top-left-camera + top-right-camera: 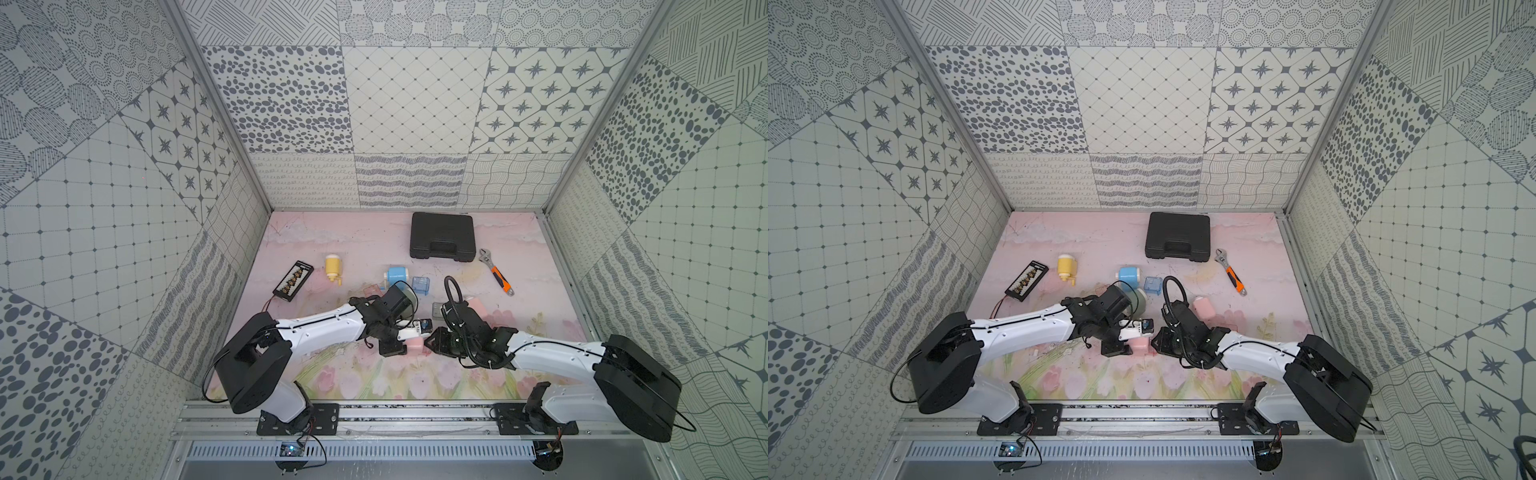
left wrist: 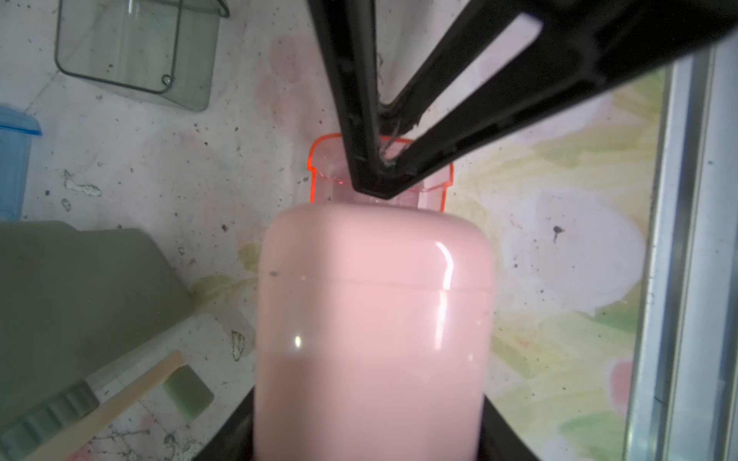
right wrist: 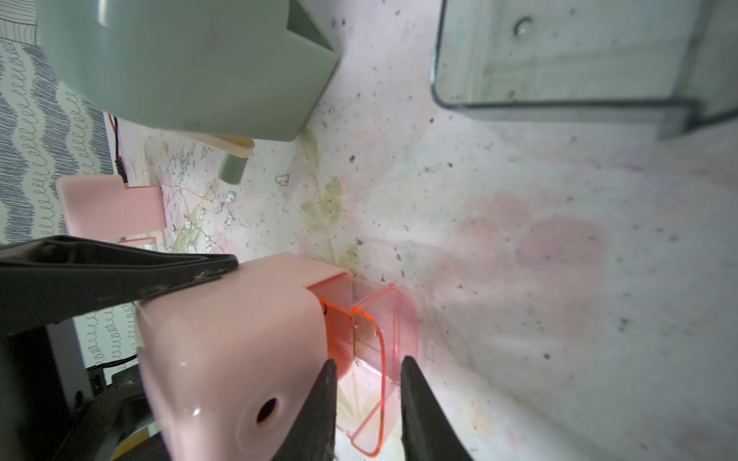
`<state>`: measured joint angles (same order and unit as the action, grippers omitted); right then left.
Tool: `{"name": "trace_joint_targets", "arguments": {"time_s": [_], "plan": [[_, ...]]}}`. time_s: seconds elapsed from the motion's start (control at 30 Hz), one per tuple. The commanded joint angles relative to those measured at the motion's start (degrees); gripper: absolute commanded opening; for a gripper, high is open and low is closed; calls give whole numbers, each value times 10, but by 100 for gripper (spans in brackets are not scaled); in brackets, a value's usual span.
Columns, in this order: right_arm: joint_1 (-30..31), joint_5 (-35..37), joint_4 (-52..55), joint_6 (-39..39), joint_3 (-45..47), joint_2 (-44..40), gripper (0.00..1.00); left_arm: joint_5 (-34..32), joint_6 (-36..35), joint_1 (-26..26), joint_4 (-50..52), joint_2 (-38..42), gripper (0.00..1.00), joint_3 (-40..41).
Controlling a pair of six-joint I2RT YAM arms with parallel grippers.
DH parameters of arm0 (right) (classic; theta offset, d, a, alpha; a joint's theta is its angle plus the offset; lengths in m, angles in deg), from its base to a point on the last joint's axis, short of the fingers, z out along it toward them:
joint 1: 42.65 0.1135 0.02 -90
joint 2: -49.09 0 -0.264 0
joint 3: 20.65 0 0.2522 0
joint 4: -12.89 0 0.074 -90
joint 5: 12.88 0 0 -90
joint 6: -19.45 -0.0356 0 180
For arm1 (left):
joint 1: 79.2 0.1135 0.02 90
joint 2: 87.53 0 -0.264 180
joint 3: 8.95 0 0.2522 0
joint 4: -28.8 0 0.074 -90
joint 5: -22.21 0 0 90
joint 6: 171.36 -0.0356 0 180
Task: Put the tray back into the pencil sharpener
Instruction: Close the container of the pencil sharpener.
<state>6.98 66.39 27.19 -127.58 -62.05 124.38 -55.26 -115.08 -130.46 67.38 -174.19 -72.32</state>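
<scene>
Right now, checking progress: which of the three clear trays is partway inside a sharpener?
The pink-red tray, its end inside the pink sharpener. The blue tray and the grey tray sit loose on the table, in no sharpener.

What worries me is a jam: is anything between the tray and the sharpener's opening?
Nothing visible does. The tray, its edge between the right gripper's parted fingers, is already partly inside the sharpener, with no object between them.

Surface (image 1: pixel 374 380) bare along front rail (image 1: pixel 374 415): open passage. Just behind pink sharpener (image 1: pixel 417 345), crowded: green sharpener (image 2: pixel 80 279), clear tray (image 2: pixel 135 52) near; blue sharpener (image 1: pixel 397 277), blue tray (image 1: pixel 420 286) beyond. Back right blocked by black case (image 1: pixel 442 236), wrench (image 1: pixel 496 272). Back left corner bare.
</scene>
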Motion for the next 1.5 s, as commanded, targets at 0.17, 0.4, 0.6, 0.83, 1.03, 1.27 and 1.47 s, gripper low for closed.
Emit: {"name": "trace_joint_targets", "arguments": {"time_s": [0.17,0.4,0.6,0.83,1.03,1.27,1.47], "plan": [[-1,76,46,-37,18,-98,36,-2,5,5,-24,0,53,10],[-2,120,165,-40,6,-147,35,4,7,5,-36,4,52,18],[31,79,121,-27,-54,-25,36,-8,8,2,-32,4,52,17],[46,26,-21,-62,-29,39,37,-11,7,-4,-30,7,51,16],[43,33,-53,-79,12,8,40,-10,4,-6,-30,11,51,16],[38,125,141,-70,-6,-97,41,-14,12,-6,-32,38,28,19],[24,197,240,-71,-3,-231,43,4,98,-8,-51,133,0,23]]}}
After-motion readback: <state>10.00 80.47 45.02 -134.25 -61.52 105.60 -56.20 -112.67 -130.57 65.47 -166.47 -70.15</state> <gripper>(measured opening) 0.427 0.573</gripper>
